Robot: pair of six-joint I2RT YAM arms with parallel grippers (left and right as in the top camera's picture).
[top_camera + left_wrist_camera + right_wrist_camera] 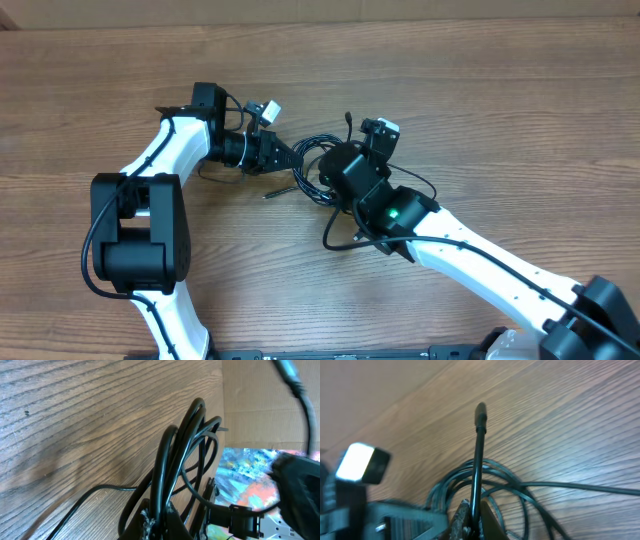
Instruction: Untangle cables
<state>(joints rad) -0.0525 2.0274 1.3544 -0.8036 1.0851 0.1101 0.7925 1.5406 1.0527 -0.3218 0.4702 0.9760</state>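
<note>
Left side first: stretched rightward, low over the table [100, 60], left gripper [288, 157] pinched shut on loops of the cables [312, 148]. Bundled mid-table, right between both wrists. Further right: angled in from the lower corner, green light [393, 213] glowing, right gripper [471, 522] clamped on one cord, plug end [480, 410] poking out. Colourful patch [250, 475] too blurred to read.

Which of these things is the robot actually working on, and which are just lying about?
Part of the job:
- cables
- left gripper, shut on the bundle
- right gripper, shut on one cable below its plug

Just there:
- table
- cardboard behind it
</note>
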